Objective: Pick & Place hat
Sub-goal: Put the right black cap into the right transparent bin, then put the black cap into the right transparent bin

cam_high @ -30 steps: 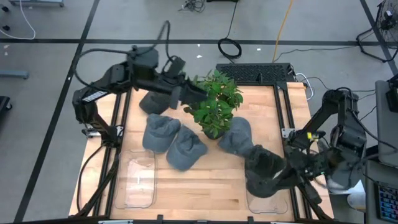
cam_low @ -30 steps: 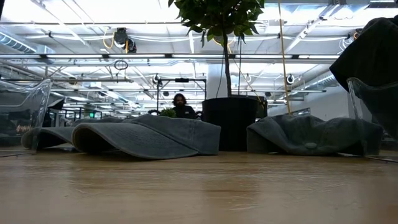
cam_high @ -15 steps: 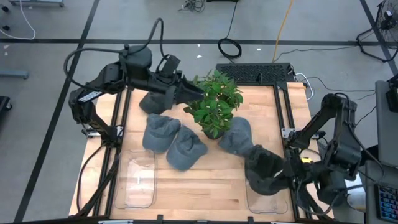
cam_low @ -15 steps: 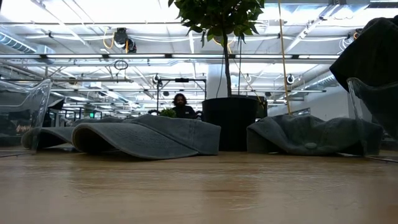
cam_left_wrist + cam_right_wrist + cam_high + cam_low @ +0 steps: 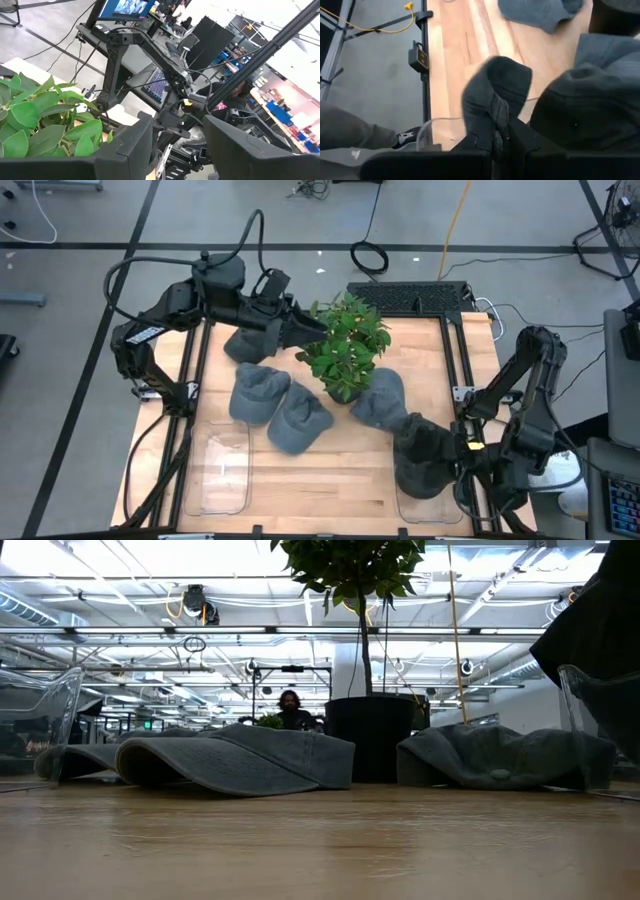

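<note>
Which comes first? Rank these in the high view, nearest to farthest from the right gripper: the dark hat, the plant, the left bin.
From the right gripper:
1. Dark hat: in its grip, over the right bin.
2. Plant: table middle, toward the back.
3. Left bin: front left, across the table.

Matt grey cloth hat [image 5: 580, 100], smooth pale wood table [image 5: 330, 480], clear glossy plastic bin [image 5: 222, 472]
</note>
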Robot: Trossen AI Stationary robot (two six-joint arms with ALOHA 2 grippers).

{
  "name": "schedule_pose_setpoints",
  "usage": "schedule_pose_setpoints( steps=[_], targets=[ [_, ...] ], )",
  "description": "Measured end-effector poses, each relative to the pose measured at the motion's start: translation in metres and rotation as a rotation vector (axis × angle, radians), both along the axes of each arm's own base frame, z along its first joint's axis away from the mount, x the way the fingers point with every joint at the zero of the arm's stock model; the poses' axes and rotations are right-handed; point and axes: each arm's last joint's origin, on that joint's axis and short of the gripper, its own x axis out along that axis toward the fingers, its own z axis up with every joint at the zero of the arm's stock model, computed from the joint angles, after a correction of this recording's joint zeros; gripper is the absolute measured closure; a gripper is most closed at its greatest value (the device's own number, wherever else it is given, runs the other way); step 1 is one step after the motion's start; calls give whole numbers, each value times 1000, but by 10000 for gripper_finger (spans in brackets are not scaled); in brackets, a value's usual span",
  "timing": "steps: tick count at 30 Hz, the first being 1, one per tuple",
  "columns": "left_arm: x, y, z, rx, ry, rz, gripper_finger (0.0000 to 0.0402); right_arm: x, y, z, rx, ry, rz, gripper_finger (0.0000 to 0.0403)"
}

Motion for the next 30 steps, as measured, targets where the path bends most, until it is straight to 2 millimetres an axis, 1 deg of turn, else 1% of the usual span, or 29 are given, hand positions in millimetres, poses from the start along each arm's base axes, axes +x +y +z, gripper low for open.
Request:
schedule_pose_setpoints(
  steps=[5, 8, 12, 15, 18, 20, 27, 30],
  targets=[
    [0, -1, 0, 20, -4, -6, 215, -4, -9, -19, -16, 7, 1, 391],
    [0, -2, 0, -36, 6, -4, 215, -8, -16, -28, -43, 20, -3, 387],
    [0, -5, 0, -154, 29, -5, 215, -11, -25, -33, -53, 5, -17, 371],
    [0, -6, 0, -143, 28, -56, 215, -12, -29, -35, -28, 4, -25, 366],
    [0, -5, 0, -114, 22, -61, 215, -14, -31, -29, 20, -11, -10, 357],
    [0, -5, 0, -73, 13, -81, 215, -15, -33, -24, 53, -21, 21, 344],
    [-1, -8, 0, -71, 11, -190, 215, -23, -48, -6, 200, -55, 60, 268],
    [-1, -9, 0, -46, 3, -212, 215, -26, -54, 5, 265, -113, 96, 243]
  ],
)
